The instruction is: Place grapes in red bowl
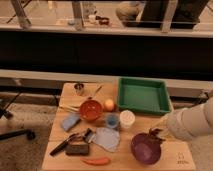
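The red bowl (pixel 145 149), wide, glossy and dark purple-maroon, stands at the front right of the wooden table (pixel 60 157). My white arm reaches in from the right edge. My gripper (pixel 158 131) is well above the bowl's far right rim. The grapes (pixel 154 134), a small dark reddish bunch, sit at the gripper's tip over that rim, and the gripper looks shut on them. Part of the bunch is hidden by the gripper.
A green tray (pixel 142 95) sits at the back right. A smaller orange-red bowl (pixel 91 110), an orange fruit (pixel 109 104), a white cup (pixel 126 119) and a blue cup (pixel 112 120) stand mid-table. A pale blue cloth (pixel 106 138), a black block (pixel 77 149), a carrot (pixel 96 161) and a metal cup (pixel 79 88) lie to the left.
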Motion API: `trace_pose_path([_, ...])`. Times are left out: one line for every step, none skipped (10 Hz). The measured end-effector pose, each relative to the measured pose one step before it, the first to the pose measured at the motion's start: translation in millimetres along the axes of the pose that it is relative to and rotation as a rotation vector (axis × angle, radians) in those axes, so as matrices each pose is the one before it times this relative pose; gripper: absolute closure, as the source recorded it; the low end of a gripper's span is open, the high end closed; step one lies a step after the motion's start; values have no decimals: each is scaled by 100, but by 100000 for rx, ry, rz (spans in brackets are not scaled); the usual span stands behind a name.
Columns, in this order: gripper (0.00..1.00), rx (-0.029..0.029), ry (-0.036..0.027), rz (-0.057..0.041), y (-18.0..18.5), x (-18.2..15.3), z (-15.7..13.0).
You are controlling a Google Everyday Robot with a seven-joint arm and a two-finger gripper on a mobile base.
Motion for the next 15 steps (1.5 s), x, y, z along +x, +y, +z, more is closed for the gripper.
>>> trace_pose_path([100,-582,-1362,631,233,-290,289])
trace_pose_path([100,-634,-1453,682,267,-283,284])
trace_pose_path([100,-553,-1546,771,290,-271,305])
trace_pose_path([100,-623,-1456,534,268,-306,326])
trace_pose_path([100,-735,-1531,780,395,-302,353])
trace_pose_path([100,-482,-976,502,262,-182,287])
trace_pose_path([100,-639,-1151,599,290,-220,367])
trace_pose_path([100,-570,-757,298,193,-159,326])
trace_pose_path([100,-632,-739,393,204,-180,386])
trace_pose_path([100,-404,-525,464,139,-69,330])
trace_pose_path([100,-427,-306,362,73,-11,336])
trace_pose_path([100,-443,-444,396,19,6,380])
trace_pose_path([100,-492,-630,488,54,30,433])
trace_pose_path([100,-344,-481,554,100,56,313])
trace_pose_path([100,-485,-735,792,123,86,466])
